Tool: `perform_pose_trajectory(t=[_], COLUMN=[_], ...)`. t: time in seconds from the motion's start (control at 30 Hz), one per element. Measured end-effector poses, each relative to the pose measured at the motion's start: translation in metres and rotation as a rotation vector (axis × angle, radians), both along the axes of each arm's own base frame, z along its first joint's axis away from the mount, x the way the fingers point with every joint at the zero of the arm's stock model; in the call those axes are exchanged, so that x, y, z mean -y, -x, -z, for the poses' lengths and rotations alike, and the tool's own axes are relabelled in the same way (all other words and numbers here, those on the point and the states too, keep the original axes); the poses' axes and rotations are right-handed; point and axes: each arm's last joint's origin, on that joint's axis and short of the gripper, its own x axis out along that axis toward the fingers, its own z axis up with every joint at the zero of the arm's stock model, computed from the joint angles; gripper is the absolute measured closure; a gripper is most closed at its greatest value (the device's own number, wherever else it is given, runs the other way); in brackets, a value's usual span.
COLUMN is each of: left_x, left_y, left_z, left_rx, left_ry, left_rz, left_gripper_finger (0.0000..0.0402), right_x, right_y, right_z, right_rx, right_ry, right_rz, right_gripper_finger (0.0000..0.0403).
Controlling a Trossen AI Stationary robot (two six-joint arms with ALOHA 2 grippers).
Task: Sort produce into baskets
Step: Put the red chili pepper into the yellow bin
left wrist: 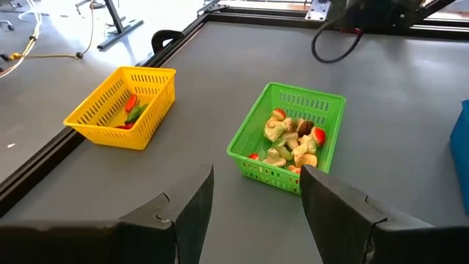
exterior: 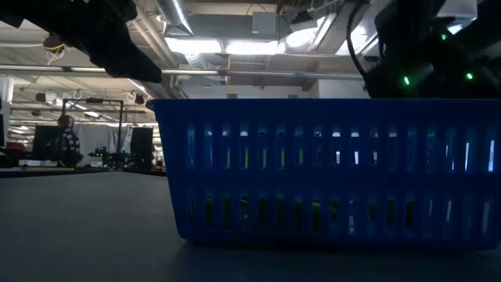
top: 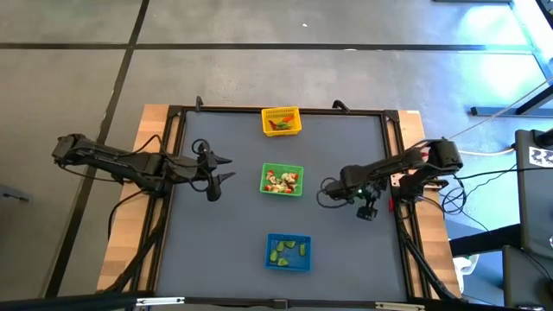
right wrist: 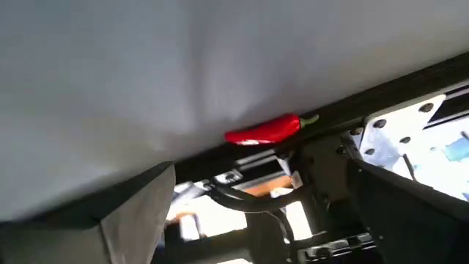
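Observation:
The yellow basket (top: 281,121) stands at the far middle with a red and a green piece inside. The green basket (top: 282,180) at the centre holds several mixed red and light green pieces (left wrist: 293,139). The blue basket (top: 288,251) near the front holds light green pieces. My left gripper (top: 226,168) is open and empty, left of the green basket (left wrist: 289,139). My right gripper (top: 369,211) is open near the table's right edge. A red chilli piece (right wrist: 264,130) lies on the mat beyond its fingers, against the table's frame, untouched; it also shows in the high view (top: 390,205).
A black frame (top: 393,155) borders the grey mat. Cables (top: 333,194) loop beside the right arm. In the low view the blue basket (exterior: 329,172) fills the foreground. A person (exterior: 66,137) sits far back in the room. Open mat lies between the baskets and either arm.

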Motion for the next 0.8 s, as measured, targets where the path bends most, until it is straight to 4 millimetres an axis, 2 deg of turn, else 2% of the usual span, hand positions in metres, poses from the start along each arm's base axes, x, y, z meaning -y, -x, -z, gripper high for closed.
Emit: perform_pose_trajectory(t=[0.23,0.5,0.8], left_x=[0.0,0.0,0.0], left_y=[0.0,0.0,0.0], left_z=[0.0,0.0,0.0], left_rx=[0.0,0.0,-0.003], left_ry=[0.0,0.001,0.0], left_rz=[0.0,-0.001,0.0], left_gripper_finger=[0.0202,0.0202,0.0202], right_x=[0.001,0.001,0.001], right_y=[0.005,0.006,0.006], right_z=[0.029,0.056,0.081], right_rx=[-0.116,-0.242,-0.356], right_ry=[-0.072,-0.108,-0.146], right_rz=[-0.104,-0.143,-0.196], right_gripper_finger=[0.0012,0.0017,0.0017])
